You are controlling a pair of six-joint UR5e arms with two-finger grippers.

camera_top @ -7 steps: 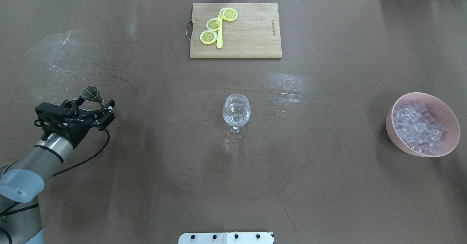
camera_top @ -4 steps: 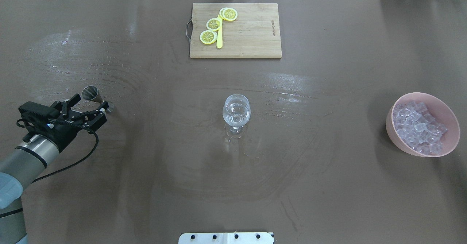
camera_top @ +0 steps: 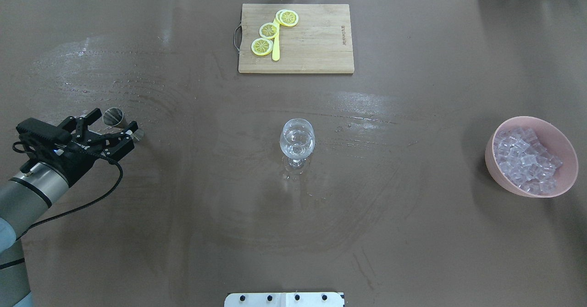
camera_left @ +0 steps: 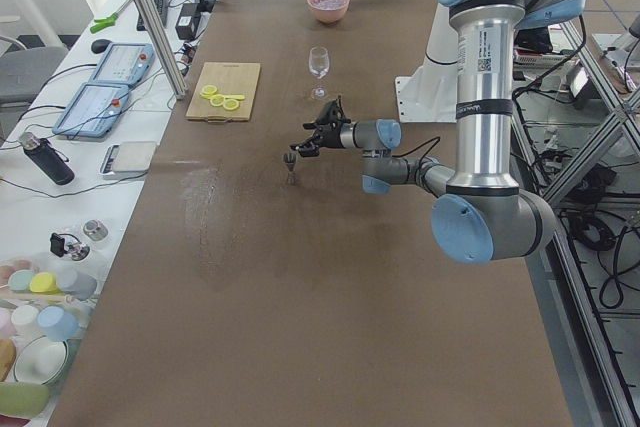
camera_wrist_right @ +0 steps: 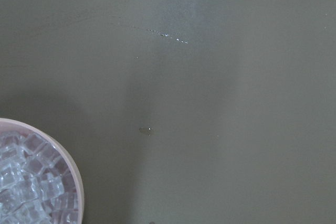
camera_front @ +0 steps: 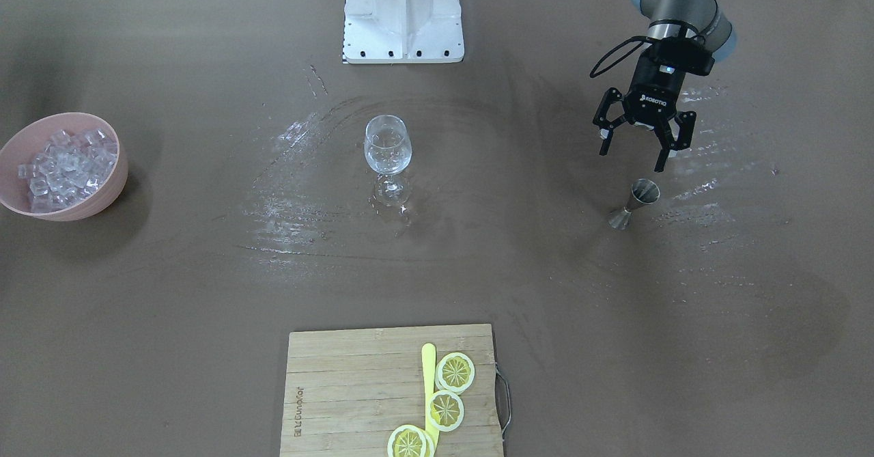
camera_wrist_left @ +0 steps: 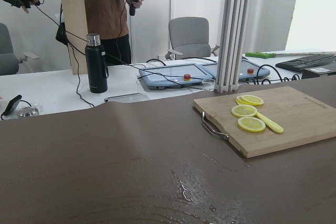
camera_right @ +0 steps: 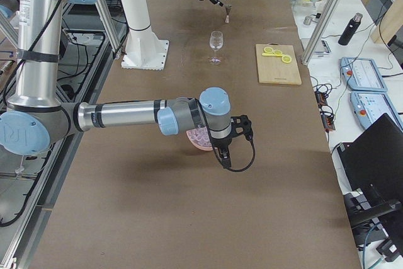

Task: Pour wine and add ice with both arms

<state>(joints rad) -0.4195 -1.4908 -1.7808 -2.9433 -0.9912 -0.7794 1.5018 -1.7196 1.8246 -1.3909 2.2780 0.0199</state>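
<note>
A clear wine glass [camera_top: 297, 141] stands mid-table, also in the front view [camera_front: 388, 146]. A small steel jigger [camera_top: 114, 117] stands upright at the left, also in the front view [camera_front: 636, 201]. My left gripper [camera_top: 114, 120] is open and empty, and the front view [camera_front: 632, 158] shows it just behind the jigger, apart from it. The ice [camera_top: 525, 159] fills a pink bowl [camera_top: 567, 148] at the right, also in the right wrist view [camera_wrist_right: 26, 182]. My right gripper [camera_right: 244, 129] shows only in the exterior right view, over the bowl; it is open.
A wooden cutting board [camera_top: 316, 41] with lemon slices [camera_top: 262, 46] and a yellow knife lies at the far edge. The white stand base [camera_front: 403, 16] sits at the robot's side. Wet streaks mark the brown mat around the glass and the jigger.
My left gripper has risen beside the jigger, jaws still open. The jigger stays standing in place. Nothing else moved.
</note>
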